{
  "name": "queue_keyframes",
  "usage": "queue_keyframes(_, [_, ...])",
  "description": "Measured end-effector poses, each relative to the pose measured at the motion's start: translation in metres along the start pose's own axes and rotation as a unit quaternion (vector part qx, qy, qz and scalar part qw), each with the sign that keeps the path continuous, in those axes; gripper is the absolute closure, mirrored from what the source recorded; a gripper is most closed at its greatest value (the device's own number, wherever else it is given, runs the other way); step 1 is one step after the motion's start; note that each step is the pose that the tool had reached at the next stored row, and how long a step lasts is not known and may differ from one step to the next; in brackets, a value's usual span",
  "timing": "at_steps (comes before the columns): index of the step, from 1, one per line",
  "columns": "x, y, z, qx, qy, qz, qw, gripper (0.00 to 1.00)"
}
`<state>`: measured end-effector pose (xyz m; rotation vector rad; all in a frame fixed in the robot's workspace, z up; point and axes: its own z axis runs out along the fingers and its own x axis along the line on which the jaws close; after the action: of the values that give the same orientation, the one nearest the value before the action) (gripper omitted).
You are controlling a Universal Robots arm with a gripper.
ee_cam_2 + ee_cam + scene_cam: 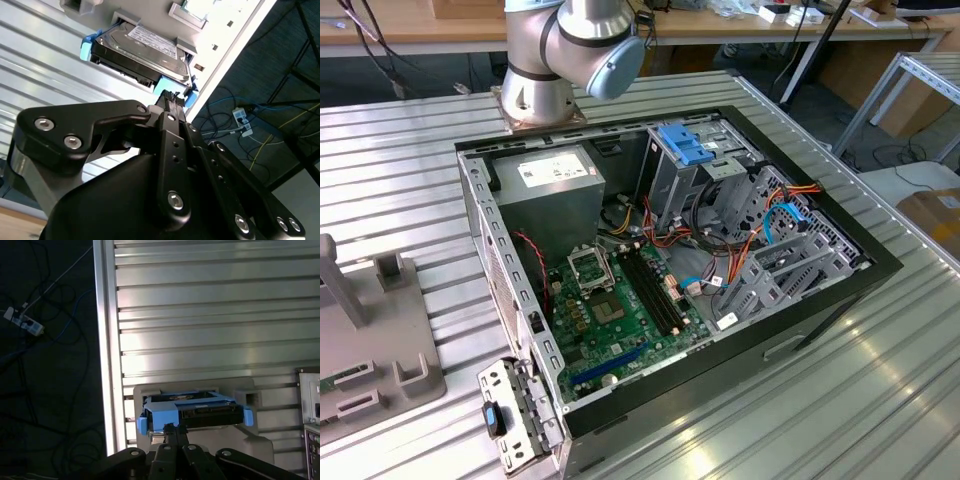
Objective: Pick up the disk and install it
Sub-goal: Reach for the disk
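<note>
The disk (192, 411), a dark metal drive in a bright blue carrier, stands on its edge in a pale grey holder (250, 437) on the ribbed metal table. In the second wrist view the disk (142, 50) shows its labelled face and blue corners. My gripper (175, 429) hangs just off the carrier's near edge with its two fingers drawn together; whether they pinch that edge I cannot tell. Its black fingertip (169, 99) overlaps the blue rim there. The open computer case (520, 300) lies on the table in the exterior view.
Inside the case are a green motherboard (610, 310), a grey power supply (545, 190), a drive cage topped by a blue clip (685, 145) and tangled cables (760, 225). The table's edge (106, 350) runs close beside the holder. Part of the same grey holder shows at the exterior view's left.
</note>
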<state>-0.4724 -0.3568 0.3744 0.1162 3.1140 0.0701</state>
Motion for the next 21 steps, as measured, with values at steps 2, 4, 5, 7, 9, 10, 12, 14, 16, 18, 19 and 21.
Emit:
queue_keyframes(2, [0.0001,0.0000,0.0006,0.0004,0.0007,0.000,1.0000,0.89])
queue_keyframes(4, [0.0001,0.0000,0.0008,0.0004,0.0007,0.000,1.0000,0.89])
queue_keyframes(5, [0.0002,0.0000,0.0008,0.0004,0.0007,0.000,1.0000,0.89])
queue_keyframes(7, [0.0002,0.0000,0.0011,0.0010,0.0024,0.000,1.0000,0.89])
queue_keyframes(9, [0.0002,0.0000,0.0009,0.0016,0.0039,0.000,1.0000,0.89])
queue_keyframes(10, [0.0002,0.0000,0.0010,0.0017,0.0038,0.000,1.0000,0.89])
queue_keyframes(12, [0.0002,0.0000,0.0009,0.0019,0.0039,0.000,1.0000,0.89])
queue_keyframes(14, [0.0001,0.0001,0.0009,0.0089,0.0034,0.000,1.0000,0.89])
queue_keyframes(16, [0.0001,0.0000,0.0011,0.0201,0.0025,0.000,0.9998,0.89])
queue_keyframes(18, [-0.0004,0.0001,0.0013,0.0202,0.0026,0.000,0.9998,0.89])
queue_keyframes(19, [-0.0010,0.0003,0.0015,0.0202,0.0026,0.000,0.9998,0.89])
queue_keyframes(21, [-0.0020,0.0014,0.0029,0.0201,0.0025,0.000,0.9998,0.89])
